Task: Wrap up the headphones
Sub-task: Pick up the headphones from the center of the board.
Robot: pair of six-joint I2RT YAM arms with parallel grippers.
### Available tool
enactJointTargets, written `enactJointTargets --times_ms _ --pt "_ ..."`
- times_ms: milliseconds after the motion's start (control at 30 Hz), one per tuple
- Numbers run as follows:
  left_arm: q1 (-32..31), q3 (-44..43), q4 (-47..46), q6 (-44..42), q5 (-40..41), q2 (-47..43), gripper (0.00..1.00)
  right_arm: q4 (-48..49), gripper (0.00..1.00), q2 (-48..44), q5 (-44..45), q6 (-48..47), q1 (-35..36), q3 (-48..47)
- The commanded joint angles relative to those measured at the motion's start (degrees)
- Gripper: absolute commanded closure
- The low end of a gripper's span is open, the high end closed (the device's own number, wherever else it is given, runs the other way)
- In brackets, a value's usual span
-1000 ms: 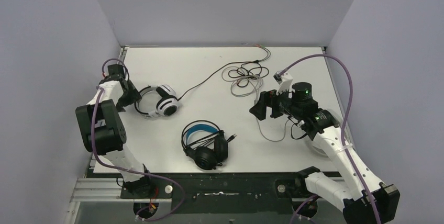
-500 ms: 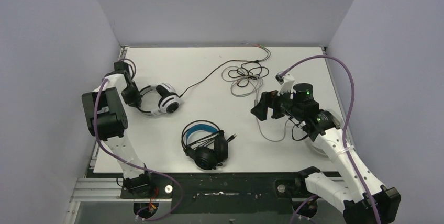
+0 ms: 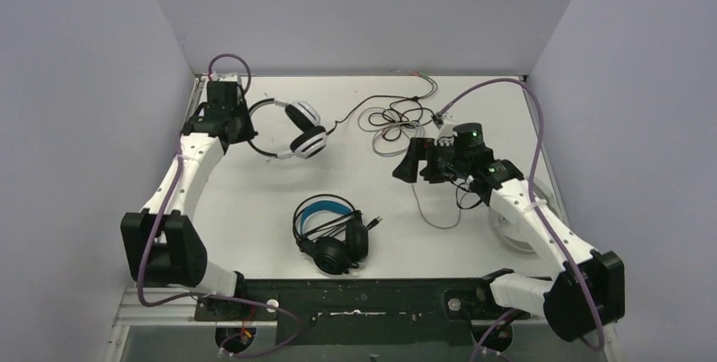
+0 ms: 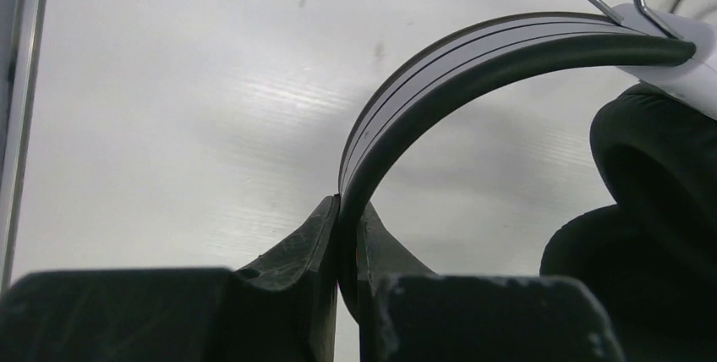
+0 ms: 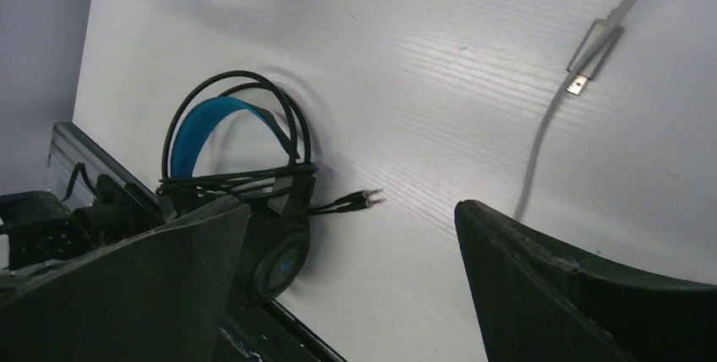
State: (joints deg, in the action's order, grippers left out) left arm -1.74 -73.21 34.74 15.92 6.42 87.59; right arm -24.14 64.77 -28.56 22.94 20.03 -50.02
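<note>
my left gripper pinching thin headband of white headset, at table 11 o'clock. right gripper spread, empty. risk: edge-on grip slips if heavy cups swing; trailing cable snags tangle.

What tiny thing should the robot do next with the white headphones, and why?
Probably bring the white headphones and the right gripper toward each other. The left gripper pinches the white headphones by the headband, their cable trails unwrapped to a tangle, and the right jaws stand open.
</note>
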Motion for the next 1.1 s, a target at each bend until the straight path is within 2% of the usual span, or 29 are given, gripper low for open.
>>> enactJointTargets --times_ms 0,133,267,400,533,633,800,967,1067 --pt "-9.1 0.0 -10.2 2.8 5.5 -8.7 1.00 10.3 0.00 6.4 -2.6 9.2 4.1 -7.6" --pt "-17.6 -1.9 -13.5 1.1 13.4 -11.2 1.00 15.1 0.00 10.8 -0.6 14.3 9.1 -11.0" --pt "-22.3 -5.1 -14.5 0.4 14.1 -11.6 1.00 16.9 0.00 9.8 0.5 14.7 8.8 -10.6" --pt "-22.5 -14.0 -3.1 3.2 8.4 -9.3 1.00 7.7 0.00 6.1 1.5 4.6 4.8 -12.1" --pt "-21.8 -22.3 10.0 6.2 0.2 -7.8 1.00 5.4 0.00 0.5 -0.6 -4.0 -0.1 -9.6" --pt "-17.9 -26.3 16.5 10.8 -8.7 -8.2 1.00 6.7 0.00 -1.9 -2.8 -8.9 -1.7 -7.6" --pt "-12.3 -34.6 26.0 17.5 -25.8 -6.6 1.00 19.2 0.00 -4.1 -4.4 -11.7 -1.8 -2.5" --pt "-12.1 -34.0 24.9 23.9 -37.8 -8.0 1.00 34.4 0.00 -1.8 -8.0 -12.8 -1.8 -0.7" --pt "-12.1 -32.2 22.3 25.7 -42.5 -9.3 1.00 38.6 0.00 1.0 -7.9 -12.7 -1.8 -2.0"
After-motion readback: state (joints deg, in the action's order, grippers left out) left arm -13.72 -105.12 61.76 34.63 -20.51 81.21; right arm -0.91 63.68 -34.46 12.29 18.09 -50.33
